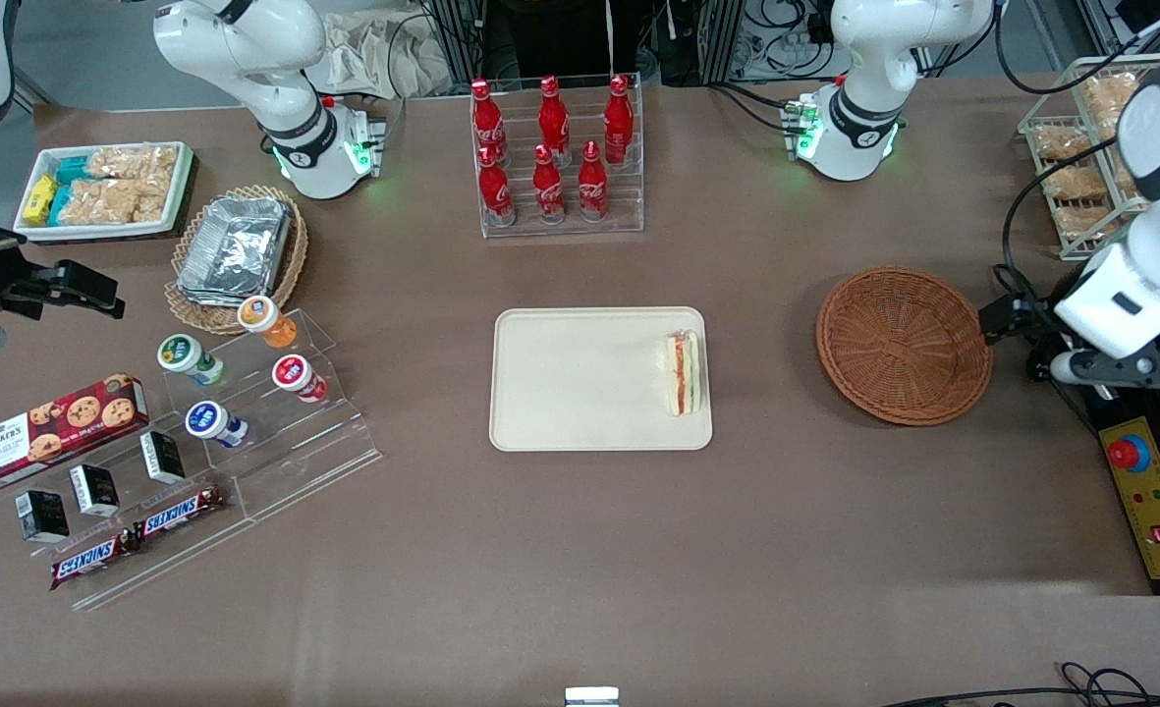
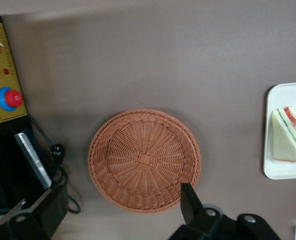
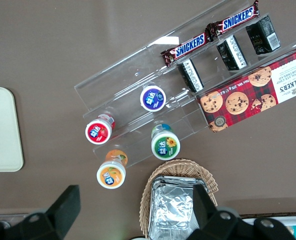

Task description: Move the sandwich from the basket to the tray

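I see bare table between basket and tray (image 1: 540, 432); only the basket (image 1: 902, 344) sits beside the gripper, below its fingers.

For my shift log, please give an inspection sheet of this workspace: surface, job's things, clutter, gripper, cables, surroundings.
Surface: brown table.
Job's things: sandwich lies on the tray, at its edge nearest the basket; basket holds nothing.
Clutter: cola bottles, Snickers bars, cookie box.
Gripper: gripper above the basket's rim, open, holding nothing.
Cables: black cable beside the control box.
Surroundings: other robot arms, wire rack.
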You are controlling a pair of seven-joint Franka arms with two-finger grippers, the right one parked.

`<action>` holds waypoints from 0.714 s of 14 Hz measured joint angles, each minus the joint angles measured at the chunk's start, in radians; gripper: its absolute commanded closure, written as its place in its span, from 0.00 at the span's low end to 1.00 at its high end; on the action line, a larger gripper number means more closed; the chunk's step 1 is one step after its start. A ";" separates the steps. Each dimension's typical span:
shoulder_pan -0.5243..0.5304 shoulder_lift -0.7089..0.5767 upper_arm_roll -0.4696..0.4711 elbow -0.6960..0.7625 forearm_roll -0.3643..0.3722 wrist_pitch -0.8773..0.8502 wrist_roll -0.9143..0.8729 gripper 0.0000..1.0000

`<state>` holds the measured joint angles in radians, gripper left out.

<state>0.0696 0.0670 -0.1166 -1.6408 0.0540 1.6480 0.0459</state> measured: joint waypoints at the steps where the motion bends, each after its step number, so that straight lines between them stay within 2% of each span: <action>1: 0.000 -0.009 0.003 0.026 -0.010 -0.034 0.008 0.00; 4: -0.001 -0.021 0.045 0.083 -0.053 -0.083 0.056 0.00; 10: -0.002 -0.016 0.062 0.085 -0.058 -0.087 0.080 0.00</action>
<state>0.0677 0.0508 -0.0548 -1.5553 -0.0039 1.5609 0.1259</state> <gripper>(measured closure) 0.000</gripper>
